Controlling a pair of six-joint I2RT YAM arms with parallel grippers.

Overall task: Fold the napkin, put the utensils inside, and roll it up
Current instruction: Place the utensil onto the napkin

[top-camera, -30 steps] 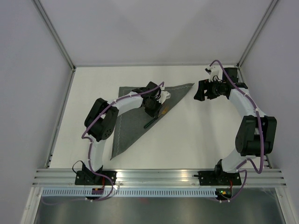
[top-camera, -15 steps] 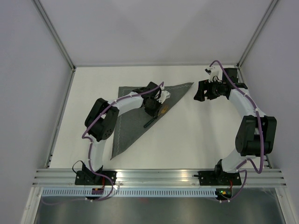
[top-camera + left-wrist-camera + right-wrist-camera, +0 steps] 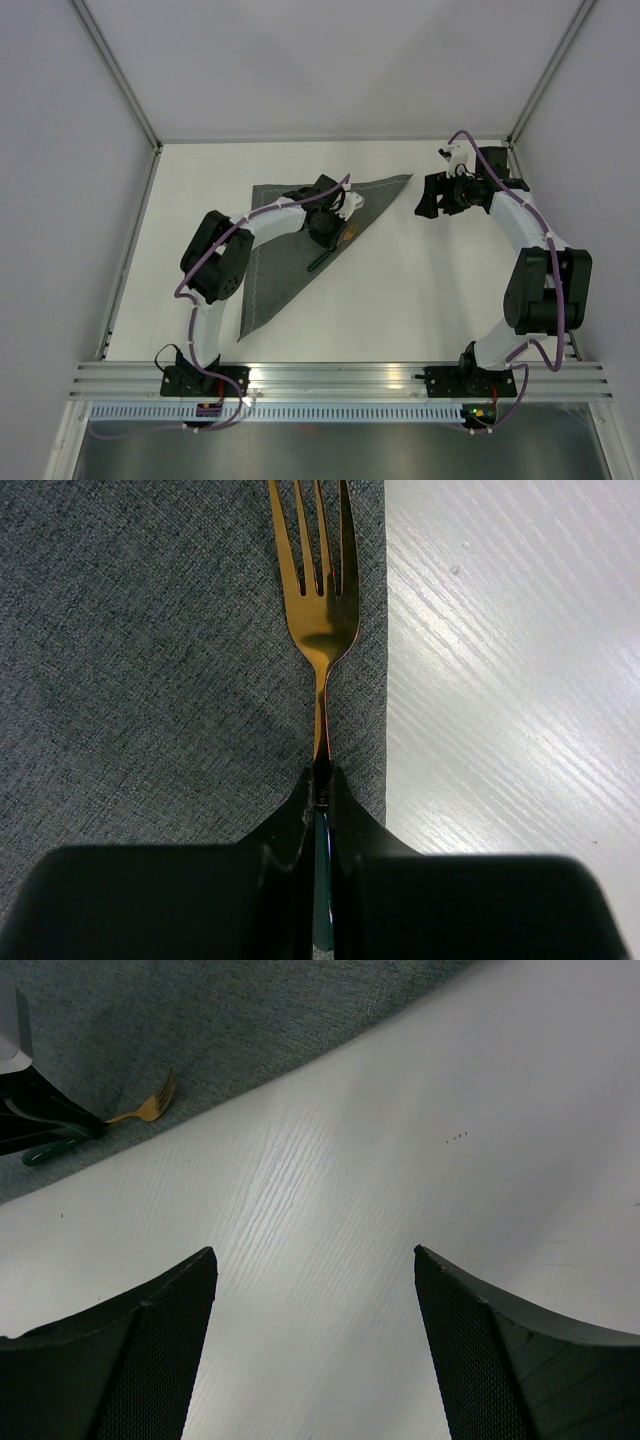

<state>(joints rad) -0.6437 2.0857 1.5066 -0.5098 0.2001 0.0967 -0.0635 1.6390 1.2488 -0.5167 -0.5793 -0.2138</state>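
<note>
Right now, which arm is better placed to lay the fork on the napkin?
Left. The left gripper is shut on the fork, over the napkin near its edge. The right gripper is open and empty, over the table.

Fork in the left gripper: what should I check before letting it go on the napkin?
1. Grip: left gripper shut on the neck of the fork: ok.
2. Placement: tines over the napkin, just inside its edge: ok.
3. Fold: napkin lies as a triangle: ok.
4. Contact: fork touching the cloth: cannot tell.
5. Clearance: right gripper open, empty, over bare table, away from the fork: ok.
</note>
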